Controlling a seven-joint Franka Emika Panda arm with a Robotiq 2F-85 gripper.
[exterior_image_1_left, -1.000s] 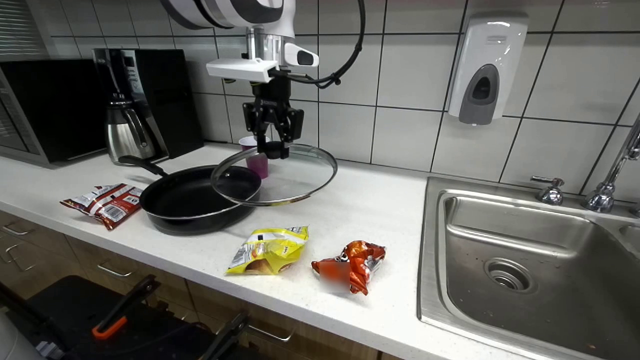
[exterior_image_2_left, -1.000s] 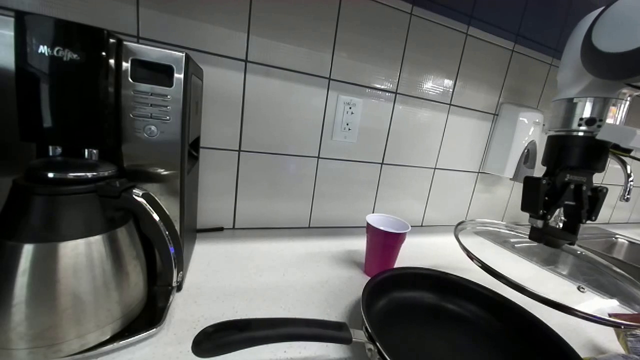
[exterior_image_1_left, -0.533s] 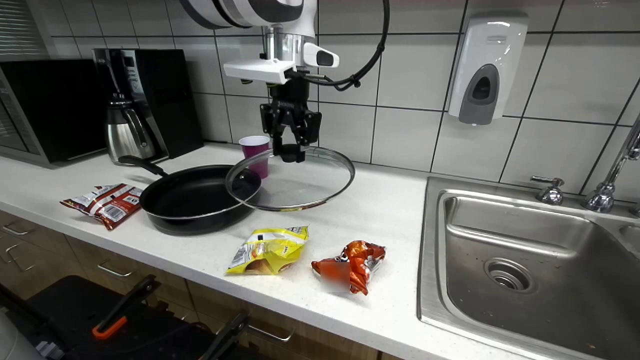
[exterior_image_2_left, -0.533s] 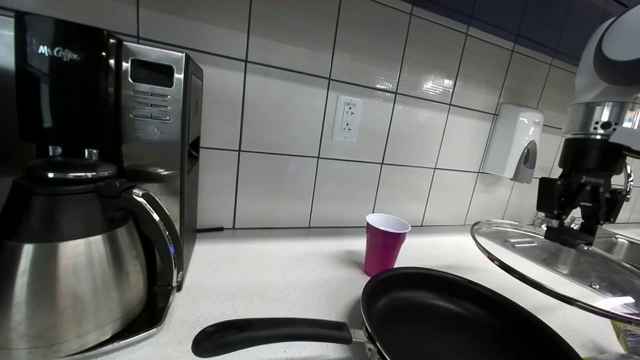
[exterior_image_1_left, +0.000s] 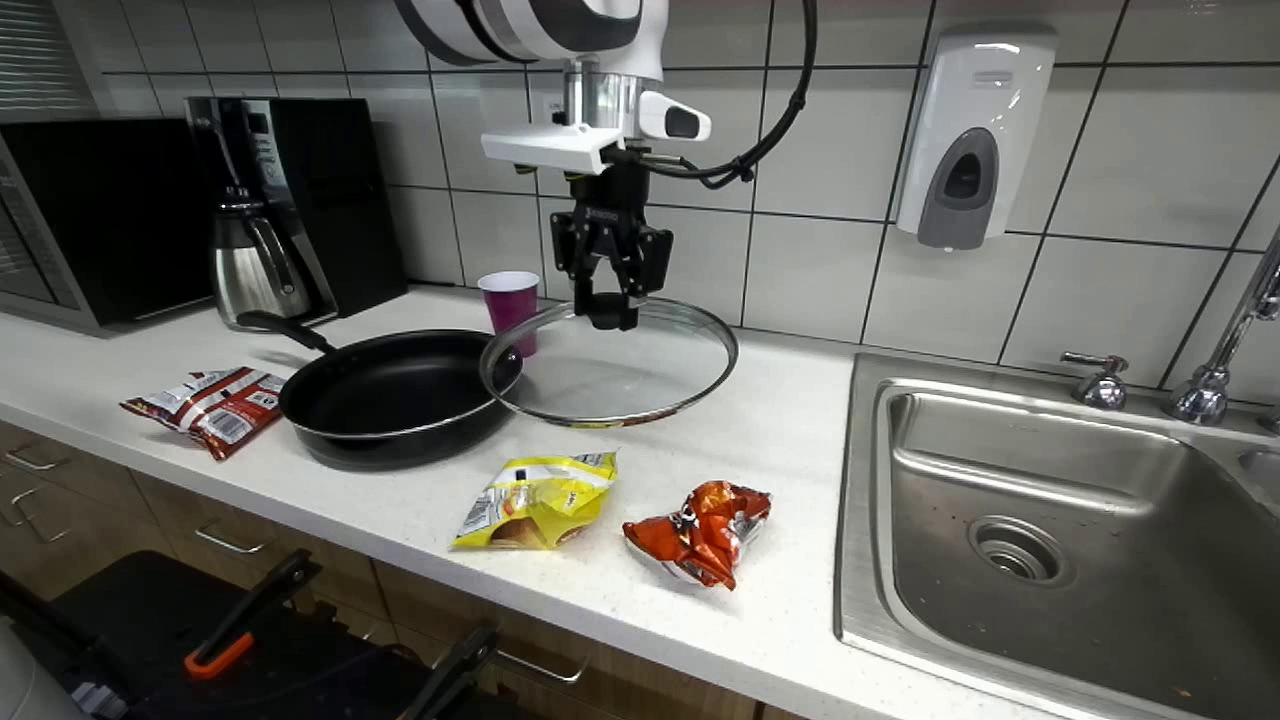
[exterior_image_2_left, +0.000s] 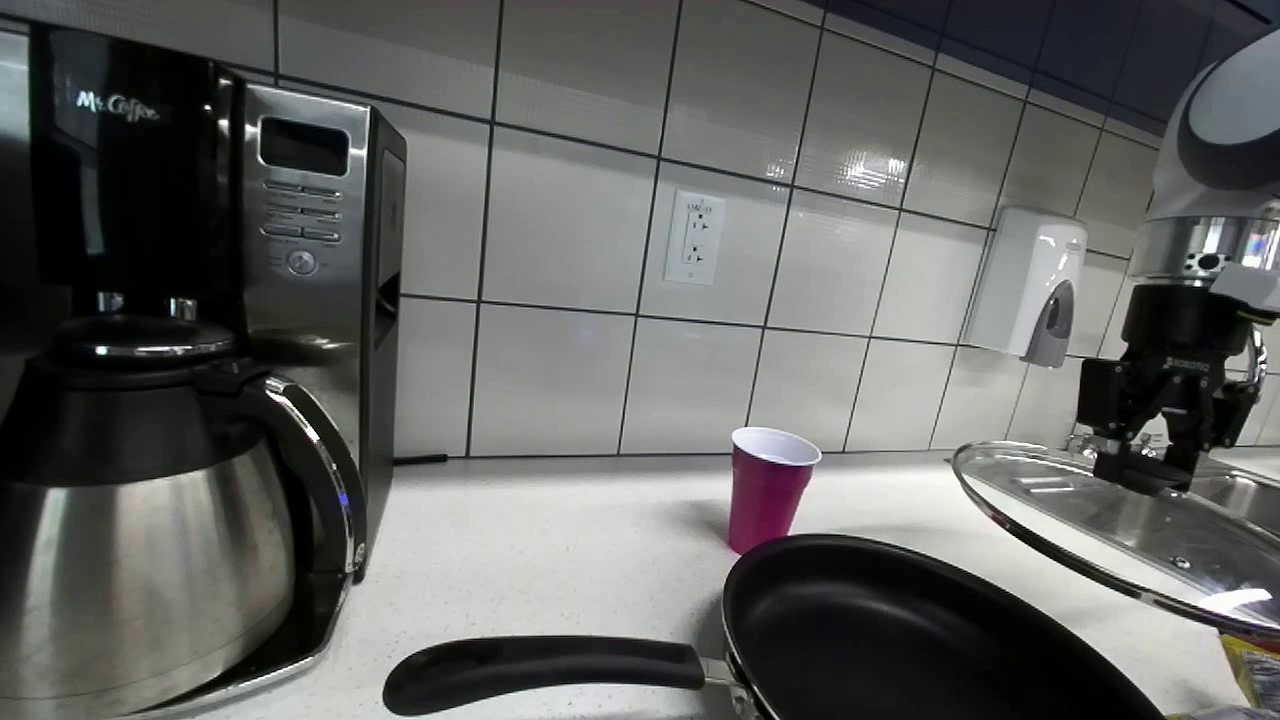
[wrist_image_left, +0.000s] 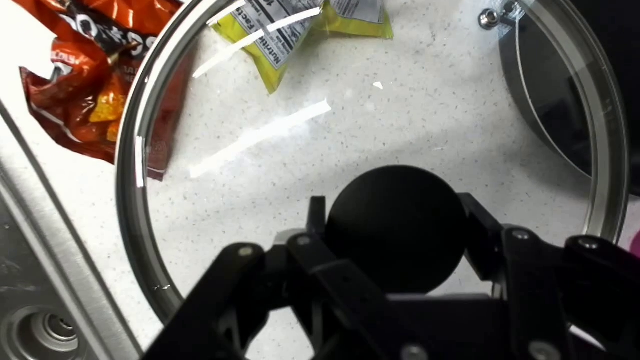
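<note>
In the wrist view, the single gripper (wrist_image_left: 392, 215) is closed on both sides of the one black knob (wrist_image_left: 397, 235) of a glass lid (wrist_image_left: 360, 130). One orange bag (wrist_image_left: 95, 85) lies partly under the rim, one yellow bag (wrist_image_left: 275, 40) shows through the glass, one black frying pan (wrist_image_left: 527, 95) appears at the right, and one steel sink (wrist_image_left: 50, 235) with its drain (wrist_image_left: 50, 330) sits at the lower left. In an exterior view, the held lid hangs in the air over the table (exterior_image_1_left: 780, 480), and its rim crosses the pan's edge as seen from here. Three snack bags lie below — one red bag (exterior_image_1_left: 215, 405) beside the pan, then the yellow one, then the orange one nearest the sink. One upright magenta cup (exterior_image_1_left: 508, 298) stands behind the pan; farther back is one coffee maker (exterior_image_1_left: 345, 200) with one carafe (exterior_image_1_left: 255, 265), while one soap dispenser (exterior_image_1_left: 975, 140) hangs on the tiled wall (exterior_image_1_left: 850, 140). In an exterior view with one outlet (exterior_image_2_left: 697, 237) on the wall, the pan's one handle (exterior_image_2_left: 545, 665) points toward the coffee maker, the cup stands just behind the pan, and the lid — knob in the gripper — hangs raised off the table, with part of a yellow bag below it.
</note>
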